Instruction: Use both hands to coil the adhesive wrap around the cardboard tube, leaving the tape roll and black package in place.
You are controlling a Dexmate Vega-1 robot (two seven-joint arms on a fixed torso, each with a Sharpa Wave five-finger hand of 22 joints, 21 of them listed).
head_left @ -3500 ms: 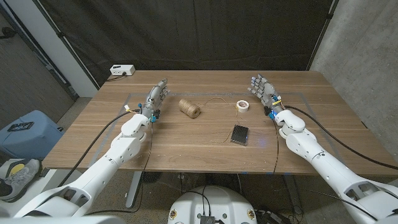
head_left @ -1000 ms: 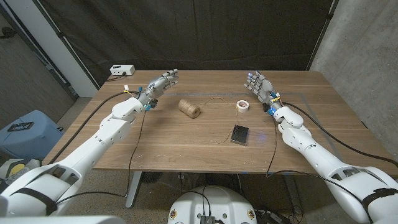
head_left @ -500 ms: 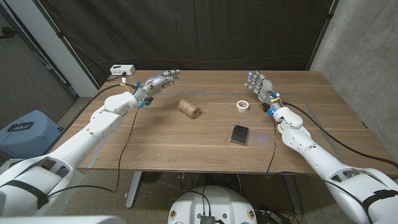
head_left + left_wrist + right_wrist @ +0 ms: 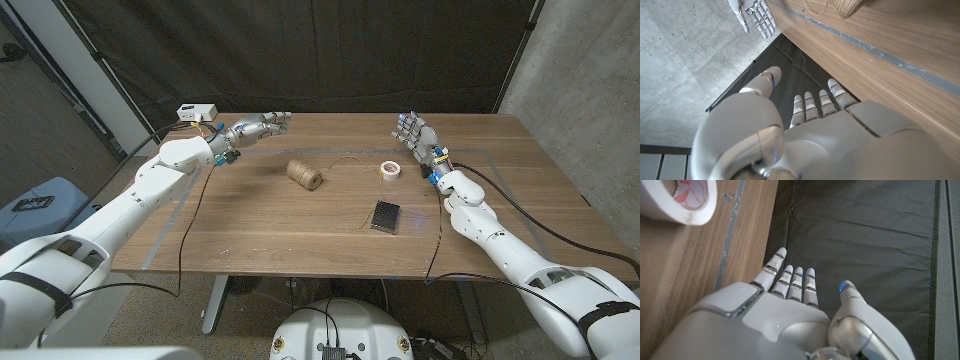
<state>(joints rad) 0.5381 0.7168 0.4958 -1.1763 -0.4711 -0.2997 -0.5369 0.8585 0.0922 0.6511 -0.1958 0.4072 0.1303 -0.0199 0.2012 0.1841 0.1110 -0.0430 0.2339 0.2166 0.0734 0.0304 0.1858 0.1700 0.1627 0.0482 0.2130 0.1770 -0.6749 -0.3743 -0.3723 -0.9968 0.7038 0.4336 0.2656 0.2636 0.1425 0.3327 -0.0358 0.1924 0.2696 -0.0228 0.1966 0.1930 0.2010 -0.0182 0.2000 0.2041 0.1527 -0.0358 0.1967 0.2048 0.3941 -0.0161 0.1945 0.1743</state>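
Wooden table point(image 4: 300, 230): spool point(image 4: 305, 174) (twine-wound) beside left hand point(image 4: 255, 127).

A robotics lab or test cell is indicated. A wooden table point(image 4: 300, 215) is set on a metal leg frame, with a rectangle marked in tape point(image 4: 470, 152) on its top. Black curtain fabric point(image 4: 320, 50) is hung behind as a backdrop, and a bare concrete wall point(image 4: 585, 70) is seen at the right. A small white box point(image 4: 196, 112) sits at the far left corner. Cables point(image 4: 190, 225) are trailed across the tabletop.
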